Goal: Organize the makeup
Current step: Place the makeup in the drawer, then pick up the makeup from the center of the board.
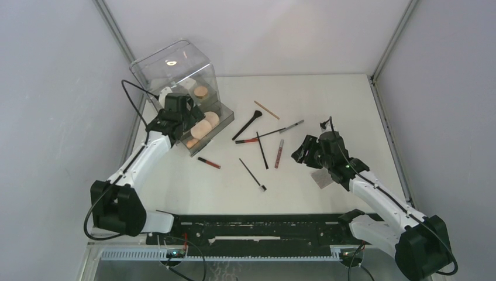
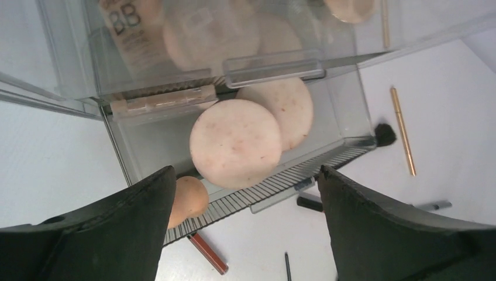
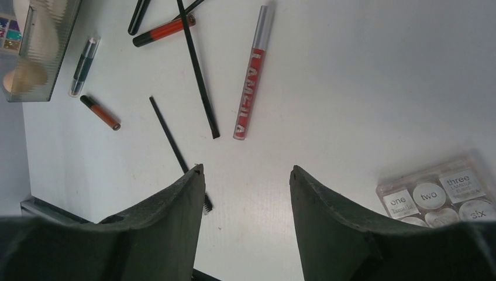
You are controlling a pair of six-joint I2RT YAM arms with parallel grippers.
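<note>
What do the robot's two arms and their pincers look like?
Both are alike: the left arm and right arm have smooth white tubular links between chunky black joint housings. Thin black cables loop along them. The left pincer and right pincer each have two broad, matte black fingers tapering to blunt tips. No markings are visible.

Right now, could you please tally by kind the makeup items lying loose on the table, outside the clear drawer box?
Red lip tubes: 3
Thin black brushes and pencils: 4
Gold stick: 1
Dark clear-cased tube: 1
Sample palette: 1
Total: 10
</note>
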